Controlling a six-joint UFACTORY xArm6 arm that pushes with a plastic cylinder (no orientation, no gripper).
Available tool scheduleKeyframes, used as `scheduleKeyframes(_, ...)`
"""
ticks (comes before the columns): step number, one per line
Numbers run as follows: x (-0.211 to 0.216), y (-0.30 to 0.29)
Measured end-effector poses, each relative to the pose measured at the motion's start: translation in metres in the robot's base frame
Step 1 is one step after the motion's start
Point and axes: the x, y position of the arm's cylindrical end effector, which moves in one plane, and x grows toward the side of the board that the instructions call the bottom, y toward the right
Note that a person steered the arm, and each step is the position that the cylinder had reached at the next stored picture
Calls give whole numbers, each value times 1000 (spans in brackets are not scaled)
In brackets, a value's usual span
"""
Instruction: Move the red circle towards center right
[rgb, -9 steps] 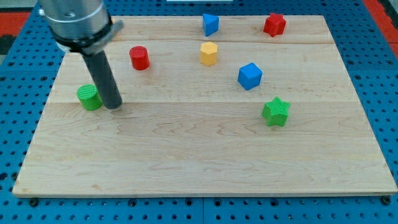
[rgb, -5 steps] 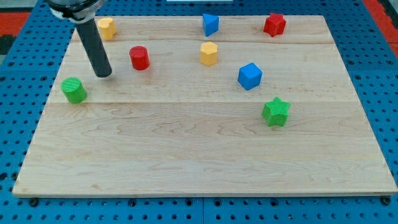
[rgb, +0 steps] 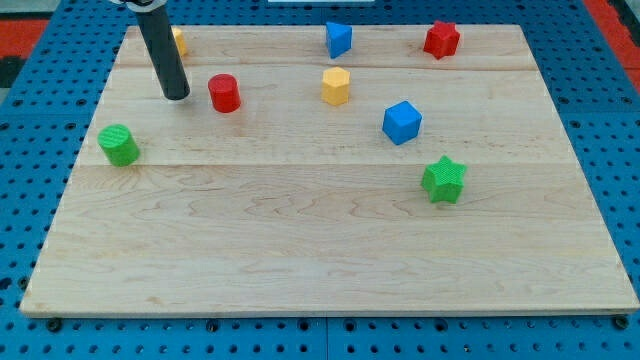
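The red circle (rgb: 224, 92), a short red cylinder, stands on the wooden board (rgb: 300, 250) at the upper left. My tip (rgb: 176, 96) rests on the board just left of the red circle, with a small gap between them. The dark rod rises from it toward the view's top left corner.
A yellow block (rgb: 178, 41) is partly hidden behind the rod at the top left. A green cylinder (rgb: 119, 145) sits at the left. A yellow hexagon (rgb: 336, 86), a blue block (rgb: 338, 39), a red star (rgb: 441, 39), a blue cube (rgb: 402, 122) and a green star (rgb: 444, 180) lie to the right.
My tip has moved up from beside the green cylinder to just left of the red circle. The green cylinder was pushed a little to the left early on. The red circle has not moved.
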Motion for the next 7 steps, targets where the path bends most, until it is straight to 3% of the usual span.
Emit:
scheduleKeyframes(5, 2, 214)
scheduleKeyframes(6, -9, 183)
scheduleKeyframes(7, -12, 204)
